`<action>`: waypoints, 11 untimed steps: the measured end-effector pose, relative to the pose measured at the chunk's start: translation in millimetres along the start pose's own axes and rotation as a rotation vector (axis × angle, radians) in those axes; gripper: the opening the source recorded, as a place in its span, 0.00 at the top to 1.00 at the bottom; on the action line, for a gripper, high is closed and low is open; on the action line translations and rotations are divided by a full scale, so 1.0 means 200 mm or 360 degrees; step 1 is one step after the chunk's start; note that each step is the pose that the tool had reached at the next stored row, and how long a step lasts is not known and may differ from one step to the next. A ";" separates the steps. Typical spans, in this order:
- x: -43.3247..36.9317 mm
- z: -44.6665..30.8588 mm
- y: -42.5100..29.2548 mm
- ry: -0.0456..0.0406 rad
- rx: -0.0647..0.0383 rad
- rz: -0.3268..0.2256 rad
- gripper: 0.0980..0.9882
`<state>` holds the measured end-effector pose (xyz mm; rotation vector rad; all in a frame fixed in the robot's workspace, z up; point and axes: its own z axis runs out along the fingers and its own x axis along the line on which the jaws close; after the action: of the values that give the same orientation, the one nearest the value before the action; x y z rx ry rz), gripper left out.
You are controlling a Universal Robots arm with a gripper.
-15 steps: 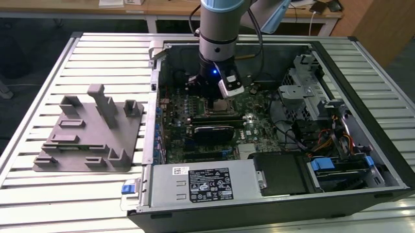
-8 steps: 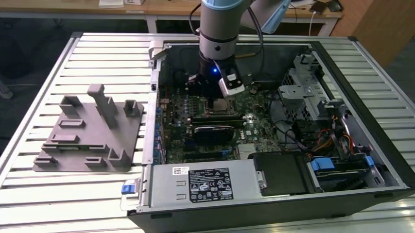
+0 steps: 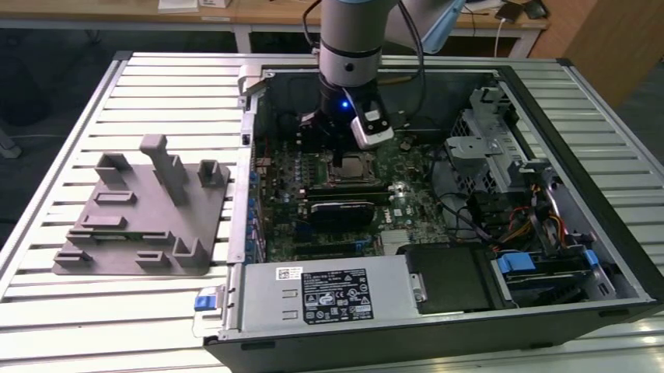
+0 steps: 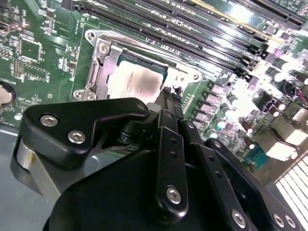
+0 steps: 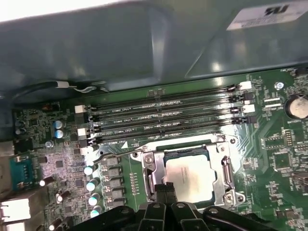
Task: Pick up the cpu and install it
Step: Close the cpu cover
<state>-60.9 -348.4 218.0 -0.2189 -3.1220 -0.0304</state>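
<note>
The cpu (image 5: 192, 175) lies flat in its socket (image 5: 226, 169) on the board (image 5: 281, 161), silvery top up; the gripper (image 5: 166, 188) hangs just over its edge, fingers closed together on nothing. It looks light, stiff and thin, with a smooth top and likely a fragile underside, so the opposite rims seem the place to pinch.

Silvery-grey square cpu (image 5: 192, 175), lying flat, metal top plate up, seated within the socket frame (image 5: 226, 168)
</note>
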 end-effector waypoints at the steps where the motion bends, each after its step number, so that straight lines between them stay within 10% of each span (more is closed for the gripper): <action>1: 0.000 -0.009 0.000 0.0000 0.0000 0.0000 0.99; 8: 0.002 -0.030 0.001 -0.0002 0.0000 -0.0002 0.99; 11: 0.008 -0.030 -0.001 -0.0030 -0.0003 -0.0004 0.99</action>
<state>-62.3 -348.4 224.0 -0.2167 -3.1412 -0.0312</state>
